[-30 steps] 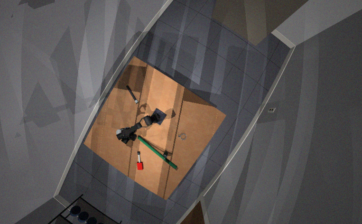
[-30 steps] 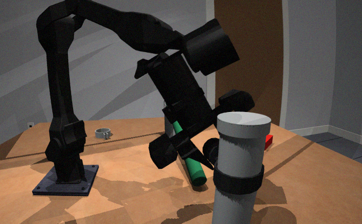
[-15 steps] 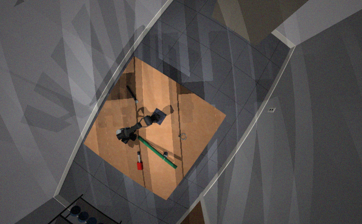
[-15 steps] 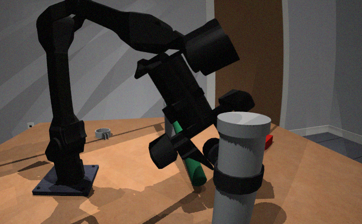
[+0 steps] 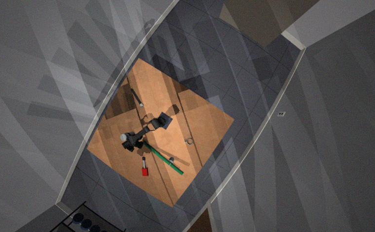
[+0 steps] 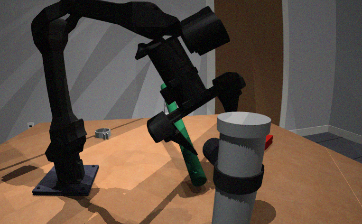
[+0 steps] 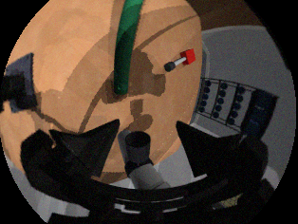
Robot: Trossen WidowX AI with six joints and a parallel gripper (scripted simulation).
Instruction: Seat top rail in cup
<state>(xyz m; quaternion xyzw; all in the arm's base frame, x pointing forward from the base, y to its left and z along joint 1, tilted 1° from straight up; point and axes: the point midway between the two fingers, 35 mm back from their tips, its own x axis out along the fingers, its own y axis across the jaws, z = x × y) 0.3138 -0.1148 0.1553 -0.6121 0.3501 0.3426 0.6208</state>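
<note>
While the arm's base plate (image 6: 90, 170) is sitting at left, the gripper (image 6: 204, 126) is hanging spread wide, gripping nothing. The green rail (image 6: 193, 163) is lying short of the rail-end cup (image 6: 210, 148) on the big post (image 6: 239, 155). It is looking stiff, light, slippery; grasping near the cut end suits.

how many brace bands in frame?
2. A dark band wraps the big post below its cap; a loose grey band lies on the table behind. More could be hidden.
</note>
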